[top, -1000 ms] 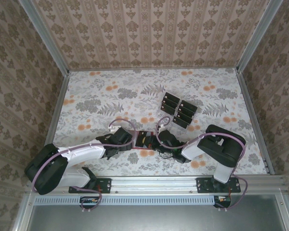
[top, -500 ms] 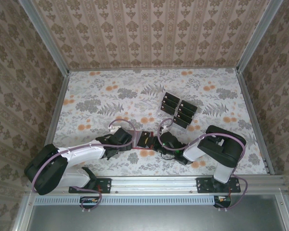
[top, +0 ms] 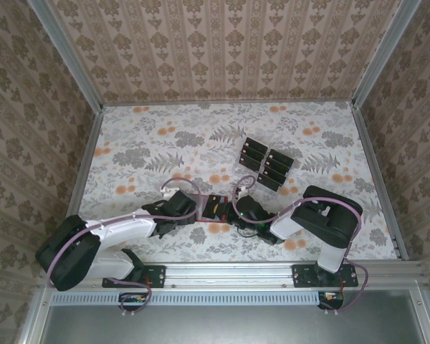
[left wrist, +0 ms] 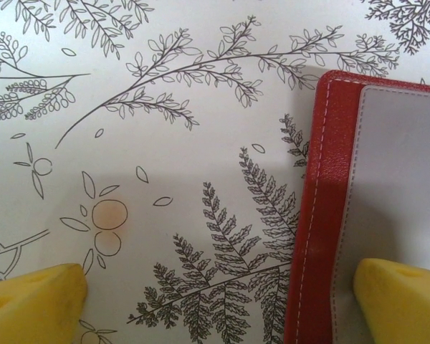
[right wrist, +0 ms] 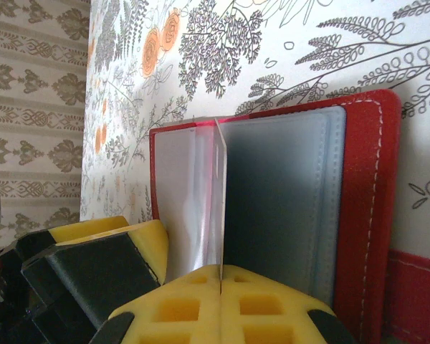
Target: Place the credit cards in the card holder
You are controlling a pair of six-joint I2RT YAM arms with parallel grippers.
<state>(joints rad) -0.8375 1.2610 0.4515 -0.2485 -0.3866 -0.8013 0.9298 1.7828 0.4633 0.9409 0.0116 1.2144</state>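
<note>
Pinching a credit card over the card holder (right wrist: 358,215), right gripper (right wrist: 222,287) was clamped; left gripper (left wrist: 218,308) stood apart astride its red edge. The other credit cards (top: 265,163) lay well beyond both jaws, seemingly none inserted.

Counter (top: 147,140): flat top covered in a pale print of grey ferns and orange blossoms.

Lying on it:
- Credit cards (top: 265,163): dark, in two close rows, right of centre toward the far side.
- Card holder (top: 216,207): red with pale stitching, clear inner sleeves. It lies open at centre toward the near edge, well apart from the cards.
</note>
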